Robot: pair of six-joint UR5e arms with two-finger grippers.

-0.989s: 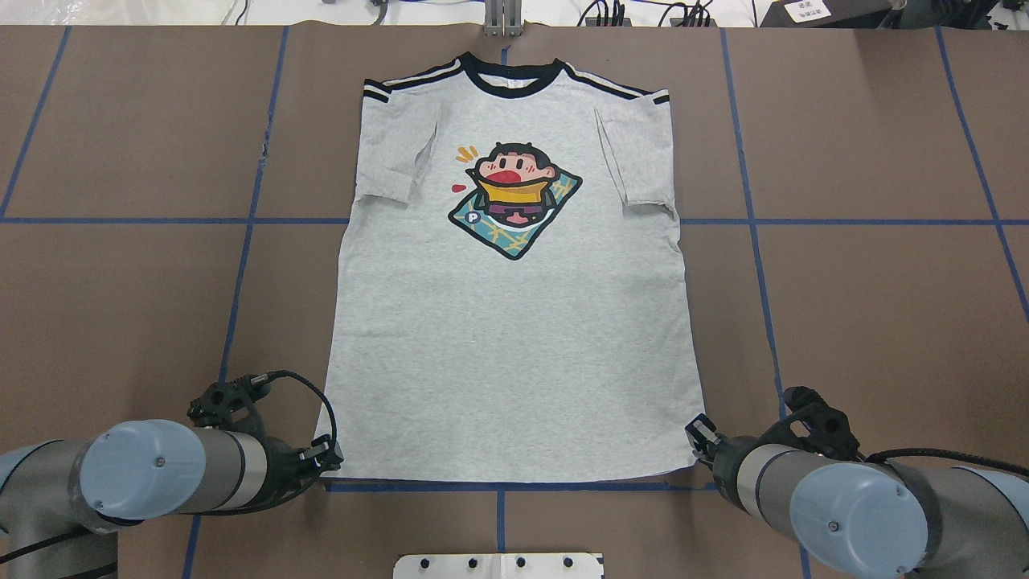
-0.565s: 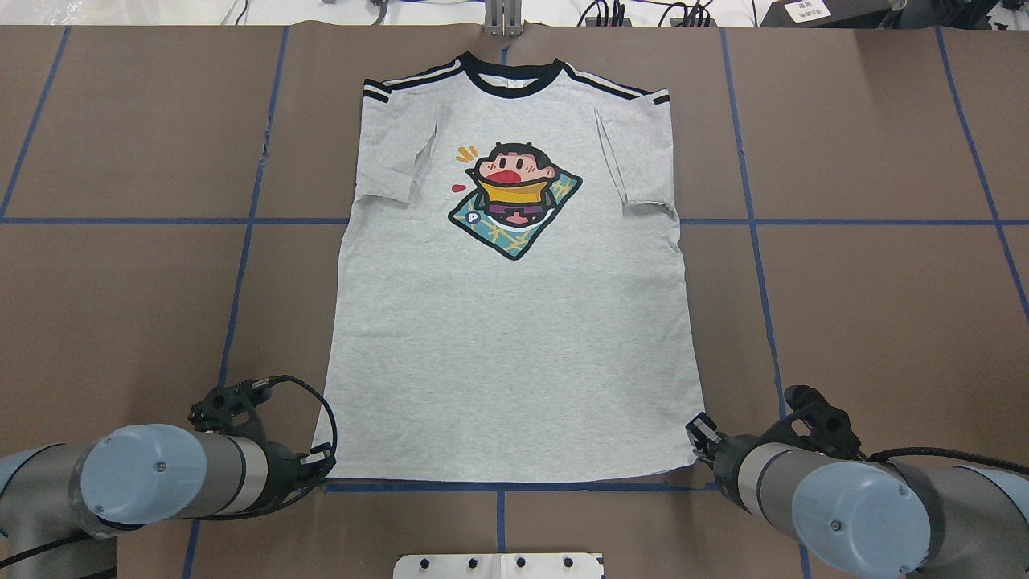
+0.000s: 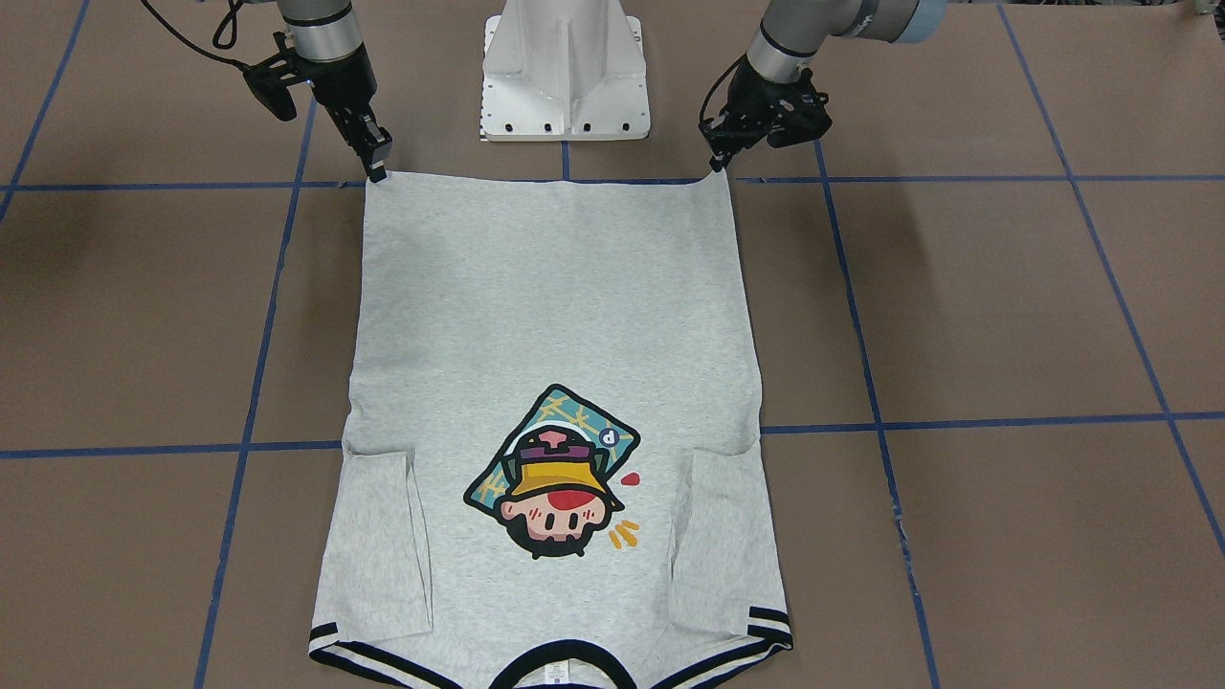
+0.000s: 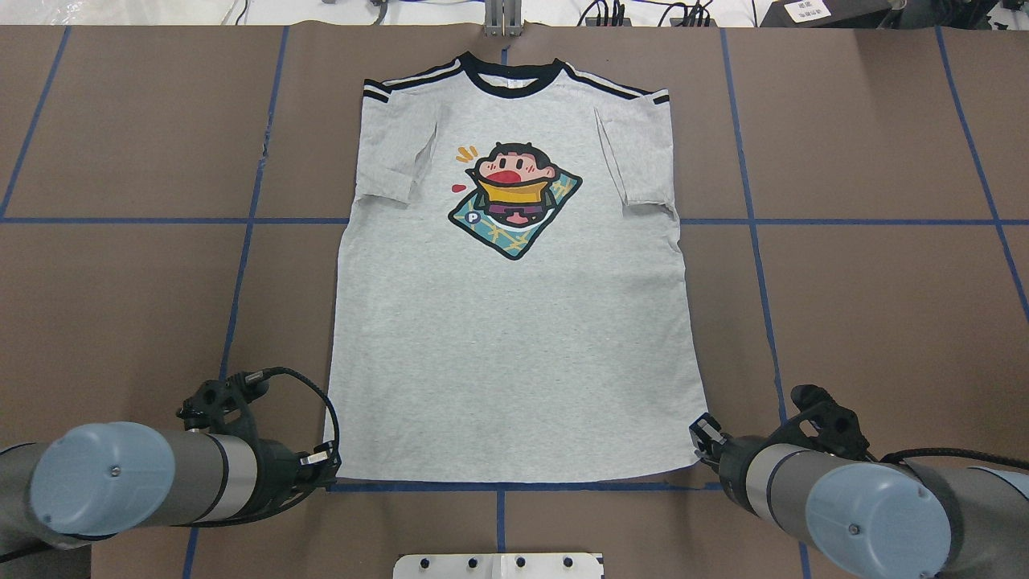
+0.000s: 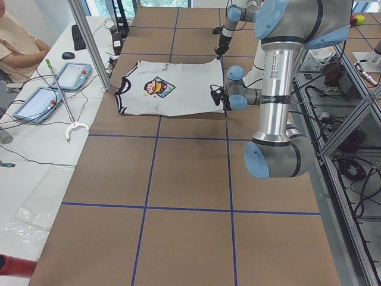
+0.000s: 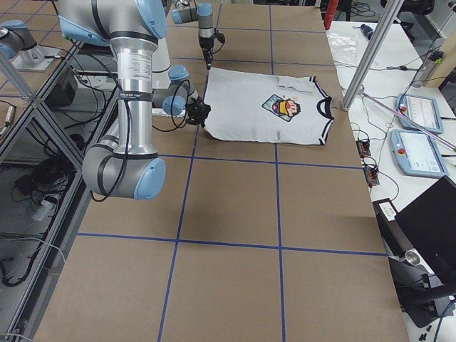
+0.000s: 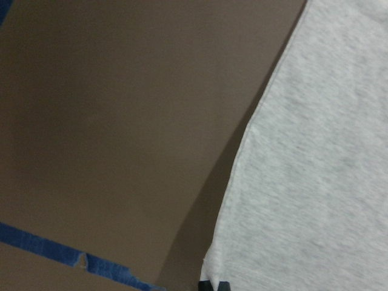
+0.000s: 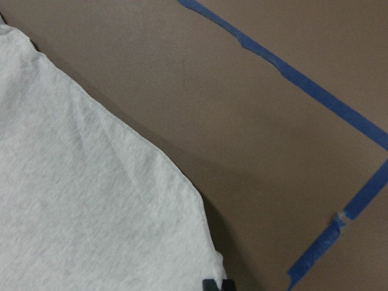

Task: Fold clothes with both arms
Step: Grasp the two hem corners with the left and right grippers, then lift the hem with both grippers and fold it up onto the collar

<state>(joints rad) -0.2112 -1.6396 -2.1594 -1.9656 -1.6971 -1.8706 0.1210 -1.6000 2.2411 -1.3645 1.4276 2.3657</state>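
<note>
The soft, floppy T-shirt (image 4: pixel 514 338) lies flat in the middle of the counter (image 4: pixel 868 322), and the left fingers (image 4: pixel 320 462) and right fingers (image 4: pixel 704 433) each pinch a hem corner by the robot's edge, good spots, I think.

The surface (image 4: pixel 868 305) is covered in flat brown sheeting, marked into large rectangles by blue tape lines (image 4: pixel 876 221). One T-shirt (image 4: pixel 514 354) lies spread flat on it, print (image 4: pixel 514 197) facing up. The black collar (image 4: pixel 508 80) is at the far edge, and the hem runs just along the tape line nearest the robot. Both short sleeves (image 4: pixel 394 157) are folded inward onto the body of the shirt. A white base plate (image 3: pixel 565 86) sits on the surface just beyond the hem, at the middle of the near side.
</note>
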